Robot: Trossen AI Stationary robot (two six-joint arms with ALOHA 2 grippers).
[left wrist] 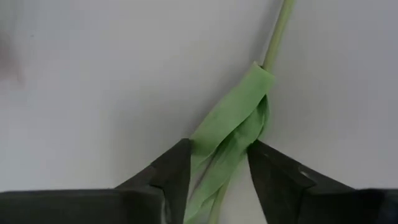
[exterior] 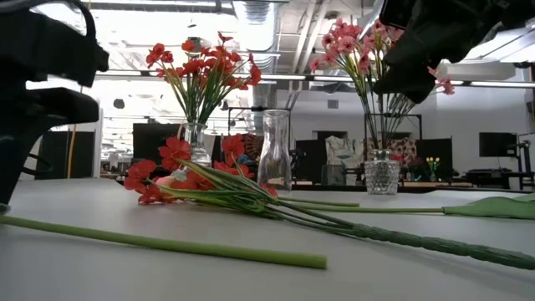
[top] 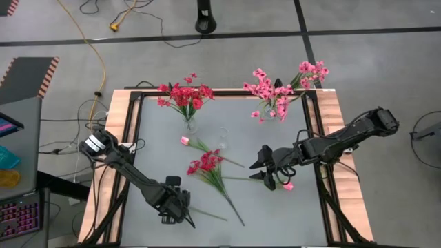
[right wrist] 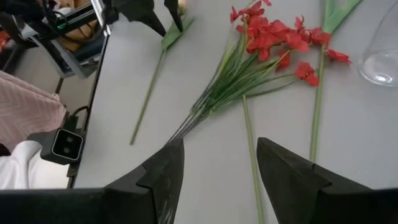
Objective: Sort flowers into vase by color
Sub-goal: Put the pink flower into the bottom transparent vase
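My left gripper (top: 180, 215) is near the table's near edge, closing on a green-stemmed sprig (top: 210, 215) that lies flat on the table (top: 275, 213); its blossom is hidden. My right gripper (top: 264, 167) hangs open, well above the table, over the stem of a pale pink bud (top: 287, 184). That stem (right wrist: 250, 155) shows between its fingers. A red cluster (top: 204, 164) and a second pale pink bud (top: 185, 140) lie on the table. An empty glass vase (top: 222, 138) stands mid-table. Vases of red flowers (top: 185, 96) and pink sprays (top: 279, 88) stand at the far edge. My left gripper has the sprig's folded green leaf (left wrist: 219, 146) between its two open fingers (left wrist: 175, 168), where the leaf wraps the stem. The fingers come from above, pointing down, and lie across the stem. The stem (exterior: 167, 243) rests flat on the table.
The red cluster's long stems (top: 231, 203) run toward the near edge between the two arms. A black frame (top: 324, 179) borders the table. Bare table shows on the near right (top: 289, 220). A person's pink sleeve (right wrist: 28, 112) shows beyond the left edge.
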